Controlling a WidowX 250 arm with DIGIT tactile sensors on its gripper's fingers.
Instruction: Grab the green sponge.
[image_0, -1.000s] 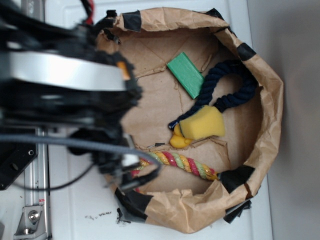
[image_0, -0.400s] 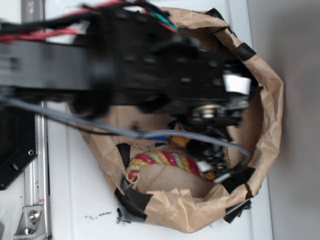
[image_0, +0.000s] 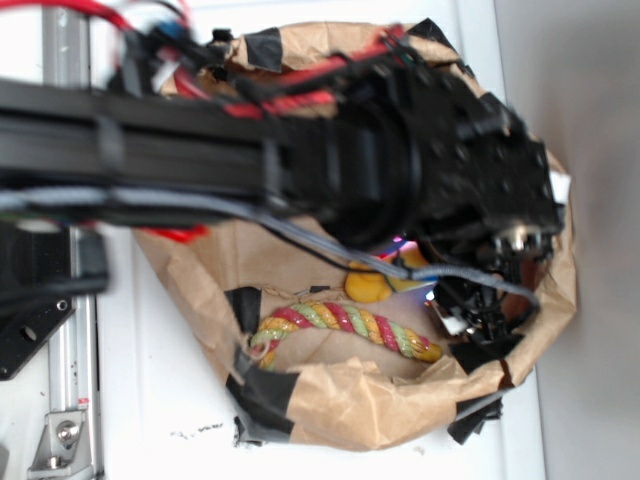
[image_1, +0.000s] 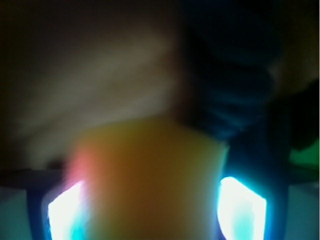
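You see the black arm (image_0: 300, 160) lying across the brown paper basket (image_0: 350, 400) and covering most of its inside. The gripper (image_0: 480, 300) hangs low at the basket's right side; whether its fingers are spread or pinching, you cannot tell. On the basket's floor, near the front wall, lies the braided rope (image_0: 345, 322). Just behind the rope a yellow piece (image_0: 370, 285) shows under the arm. In the blurred wrist view the yellow sponge (image_1: 150, 185) fills the middle, with the dark rope (image_1: 235, 85) behind it. A small green patch (image_1: 305, 157) at the right edge may be the green sponge.
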